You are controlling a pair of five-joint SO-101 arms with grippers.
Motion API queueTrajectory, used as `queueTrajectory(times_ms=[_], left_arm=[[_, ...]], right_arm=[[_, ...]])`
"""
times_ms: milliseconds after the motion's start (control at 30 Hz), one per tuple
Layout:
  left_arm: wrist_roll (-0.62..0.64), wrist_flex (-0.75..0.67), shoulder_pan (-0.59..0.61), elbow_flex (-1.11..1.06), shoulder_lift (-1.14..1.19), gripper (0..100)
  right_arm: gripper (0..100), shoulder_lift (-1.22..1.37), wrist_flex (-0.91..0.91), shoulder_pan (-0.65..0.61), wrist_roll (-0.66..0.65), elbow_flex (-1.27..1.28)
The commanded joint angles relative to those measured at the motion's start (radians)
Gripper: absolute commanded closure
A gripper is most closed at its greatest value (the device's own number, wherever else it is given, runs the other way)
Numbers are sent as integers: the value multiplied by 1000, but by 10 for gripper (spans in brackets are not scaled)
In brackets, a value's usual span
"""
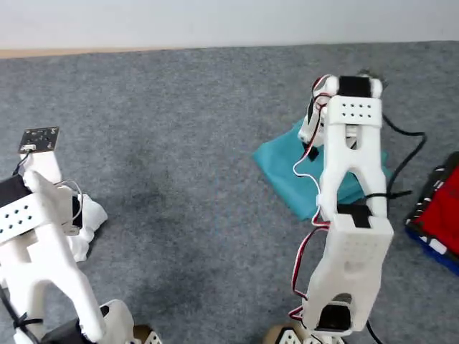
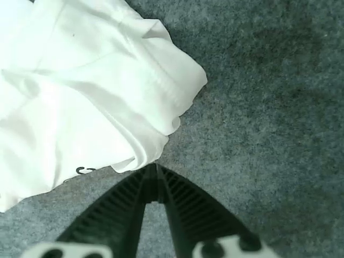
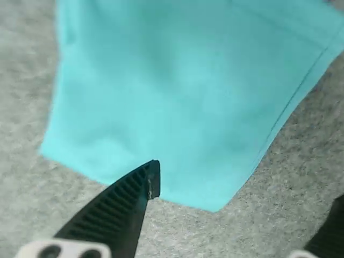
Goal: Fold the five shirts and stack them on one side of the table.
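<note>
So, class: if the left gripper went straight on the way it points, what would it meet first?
Probably the white shirt, whose edge lies just beyond the left gripper; depth is unclear.

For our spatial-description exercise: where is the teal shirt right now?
In the high view, the teal shirt lies on the right half of the grey table, partly beneath the right arm, with a red item further right.

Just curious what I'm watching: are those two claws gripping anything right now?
Left gripper: shut, tips at the crumpled white cloth shirt's edge; a pinch cannot be told.
Right gripper: open, above the flat teal cloth shirt, holding nothing.
</note>
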State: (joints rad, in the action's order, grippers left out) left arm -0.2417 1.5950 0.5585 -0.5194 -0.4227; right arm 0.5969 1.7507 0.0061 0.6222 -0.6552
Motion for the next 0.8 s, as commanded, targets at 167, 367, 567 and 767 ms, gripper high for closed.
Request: queueTrajectory(times_ms=[167, 367, 567, 767], left_arm=[[-9, -6, 0, 8, -37, 993], [-9, -5, 0, 7, -37, 993], [-9, -5, 0, 7, -37, 993], [-9, -2, 0, 7, -37, 993]], right_arm=[[531, 191, -76, 15, 15, -8], [531, 263, -159, 13, 15, -8], [537, 317, -147, 13, 15, -8], [767, 343, -133, 31, 8, -8]])
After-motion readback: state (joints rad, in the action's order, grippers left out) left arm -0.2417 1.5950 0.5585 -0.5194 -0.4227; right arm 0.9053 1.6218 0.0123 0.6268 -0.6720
